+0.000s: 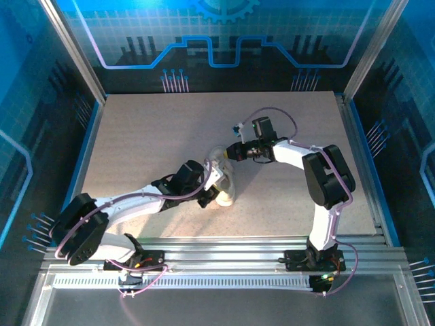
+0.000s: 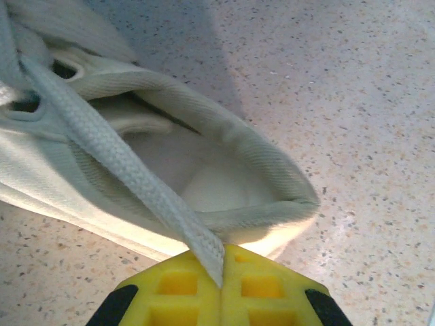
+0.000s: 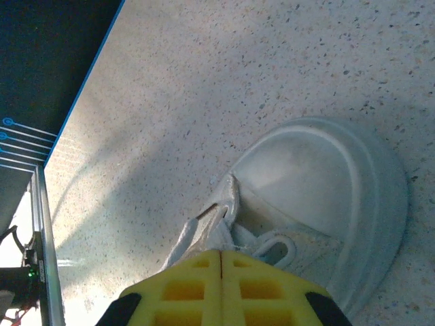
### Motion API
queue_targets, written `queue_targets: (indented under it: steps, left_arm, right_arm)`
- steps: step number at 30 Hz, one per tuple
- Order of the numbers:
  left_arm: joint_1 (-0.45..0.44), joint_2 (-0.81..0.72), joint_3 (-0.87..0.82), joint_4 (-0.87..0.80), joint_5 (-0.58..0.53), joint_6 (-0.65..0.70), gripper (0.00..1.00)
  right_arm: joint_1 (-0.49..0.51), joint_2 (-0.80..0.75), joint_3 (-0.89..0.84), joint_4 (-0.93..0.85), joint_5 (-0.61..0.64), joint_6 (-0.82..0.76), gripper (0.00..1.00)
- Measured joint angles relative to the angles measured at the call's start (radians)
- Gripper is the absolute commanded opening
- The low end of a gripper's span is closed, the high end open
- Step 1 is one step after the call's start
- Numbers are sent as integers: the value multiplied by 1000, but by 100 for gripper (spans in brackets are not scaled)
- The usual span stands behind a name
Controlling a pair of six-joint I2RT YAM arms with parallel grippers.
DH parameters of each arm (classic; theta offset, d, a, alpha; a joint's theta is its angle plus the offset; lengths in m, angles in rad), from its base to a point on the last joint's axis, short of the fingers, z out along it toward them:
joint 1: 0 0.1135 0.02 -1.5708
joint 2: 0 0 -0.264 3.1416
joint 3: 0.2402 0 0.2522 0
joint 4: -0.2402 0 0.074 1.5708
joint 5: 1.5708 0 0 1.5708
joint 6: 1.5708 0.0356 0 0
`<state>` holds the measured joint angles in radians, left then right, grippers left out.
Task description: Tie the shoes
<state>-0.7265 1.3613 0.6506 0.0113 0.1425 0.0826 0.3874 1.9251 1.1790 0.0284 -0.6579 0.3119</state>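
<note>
Lying mid-desk [image 1: 149, 136], a white sneaker [image 1: 224, 187] is seen; beside its heel, one lace [image 2: 115, 163] is pinched between the left fingers [image 2: 177, 285]; the right fingers [image 3: 258, 285] are pressed together above its toe-end lacing.

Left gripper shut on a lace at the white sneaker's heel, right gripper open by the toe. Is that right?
No: the right gripper is shut, fingers pressed together, in the right wrist view. The left gripper does hold the lace.
</note>
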Motion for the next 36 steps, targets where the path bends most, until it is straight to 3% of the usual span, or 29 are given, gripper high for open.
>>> queue_targets:
  steps: [4,7,9,19,30,36]
  left_arm:
    - [-16,-1,-2,2,0,-30,0]
    - [-16,-1,-4,21,1,-59,5]
    - [-16,7,-4,40,8,-80,14]
    - [-23,67,41,82,38,-109,53]
    - [20,-80,97,-16,53,-76,61]
    - [159,-134,179,-79,105,-82,56]
  right_arm:
    - [2,2,1,9,-8,3,0]
    - [11,2,7,11,-21,0,0]
    - [20,3,19,9,-34,-10,1]
    - [30,5,40,-12,-56,-23,36]
    - [-29,-107,41,-134,-20,1,53]
    - [-21,-238,40,-249,113,6,55]
